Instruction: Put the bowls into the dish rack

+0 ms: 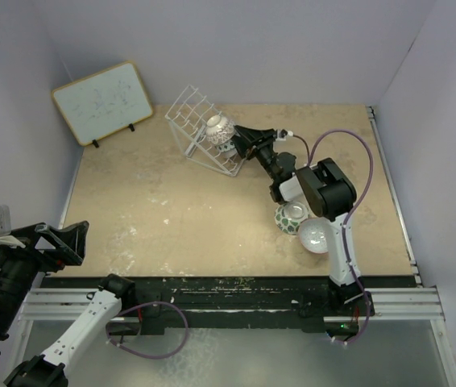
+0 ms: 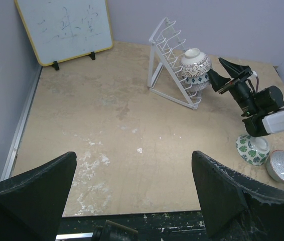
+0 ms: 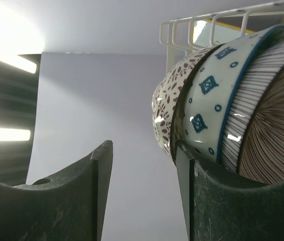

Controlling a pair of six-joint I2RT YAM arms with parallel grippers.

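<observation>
The white wire dish rack (image 1: 192,121) stands tilted at the back centre. Three bowls stand nested on edge in it (image 1: 218,127): in the right wrist view a brown-and-white radial bowl (image 3: 270,130), a blue bowl (image 3: 209,100) and a mauve-pink leaf-patterned bowl (image 3: 166,108), under the rack's wires (image 3: 207,22). My right gripper (image 1: 239,142) is open just right of these bowls, its right finger (image 3: 207,201) touching their lower rims, nothing between the jaws. A green-and-white bowl (image 1: 290,216) and a pale bowl (image 1: 315,235) sit on the table under the right arm. My left gripper (image 2: 134,196) is open and empty, raised at the near left.
A framed whiteboard (image 1: 103,102) leans at the back left wall. Purple-grey walls close in the table on three sides. The right arm's cable (image 1: 349,153) loops above the two loose bowls. The black front rail (image 1: 228,292) runs along the near edge.
</observation>
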